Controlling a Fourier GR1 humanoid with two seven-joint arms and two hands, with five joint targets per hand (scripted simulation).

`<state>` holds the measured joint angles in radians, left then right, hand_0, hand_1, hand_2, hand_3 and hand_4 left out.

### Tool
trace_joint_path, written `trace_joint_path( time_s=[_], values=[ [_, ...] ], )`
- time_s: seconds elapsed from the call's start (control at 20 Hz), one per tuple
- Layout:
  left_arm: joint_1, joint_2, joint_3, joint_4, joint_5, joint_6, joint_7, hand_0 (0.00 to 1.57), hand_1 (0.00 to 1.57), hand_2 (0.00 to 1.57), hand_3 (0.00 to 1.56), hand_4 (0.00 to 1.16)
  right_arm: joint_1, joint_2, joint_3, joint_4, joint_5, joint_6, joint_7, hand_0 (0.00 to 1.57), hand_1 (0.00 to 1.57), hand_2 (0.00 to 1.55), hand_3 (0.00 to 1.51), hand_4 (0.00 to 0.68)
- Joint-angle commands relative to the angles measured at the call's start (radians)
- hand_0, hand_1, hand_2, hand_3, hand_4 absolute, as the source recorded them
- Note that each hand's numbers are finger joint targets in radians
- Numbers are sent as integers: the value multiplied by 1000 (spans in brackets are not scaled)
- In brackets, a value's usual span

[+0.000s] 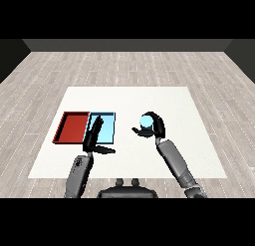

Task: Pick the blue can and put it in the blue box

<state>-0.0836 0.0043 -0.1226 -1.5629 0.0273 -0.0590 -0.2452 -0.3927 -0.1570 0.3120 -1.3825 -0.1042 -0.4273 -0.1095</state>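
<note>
Right hand (155, 126) – seemingly gripping blue can (146, 121)

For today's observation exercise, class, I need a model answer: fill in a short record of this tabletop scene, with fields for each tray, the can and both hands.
red tray: flat red rectangular tray, leftmost on the white table
blue tray: light blue rectangular tray, directly right of the red one
can: light blue cylindrical can, right of both trays, not in either
right hand: black right hand curled round the can
left hand: black left hand, fingers straight, over the blue tray's near left part, holding nothing
</note>
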Motion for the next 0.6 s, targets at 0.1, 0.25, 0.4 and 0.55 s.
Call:
trace_joint_path(
  time_s=[0.1, 0.25, 0.4, 0.55],
  values=[
    [-29, -4, -39, 42, 12, 29, -2, 0, 0, 0, 0, 0, 6, 54, -44, -46, 109, 40, 58, 1428, 1428, 1450, 1401, 616],
    [-47, -4, -108, 85, 54, 74, -22, 0, 0, 0, 0, 0, 10, 63, -42, -64, 127, 45, 71, 1428, 1428, 1450, 1401, 616],
    [-90, -4, -109, 97, 58, 75, 57, 0, 0, 0, 0, 0, -19, 56, -81, -46, 137, 81, 71, 1440, 1440, 1451, 1399, 615],
    [-121, -4, -145, 165, 97, 88, 21, 0, 0, 0, 0, 0, 0, 97, -40, -103, 188, 61, 111, 1450, 1450, 1454, 1398, 612]
  ],
)
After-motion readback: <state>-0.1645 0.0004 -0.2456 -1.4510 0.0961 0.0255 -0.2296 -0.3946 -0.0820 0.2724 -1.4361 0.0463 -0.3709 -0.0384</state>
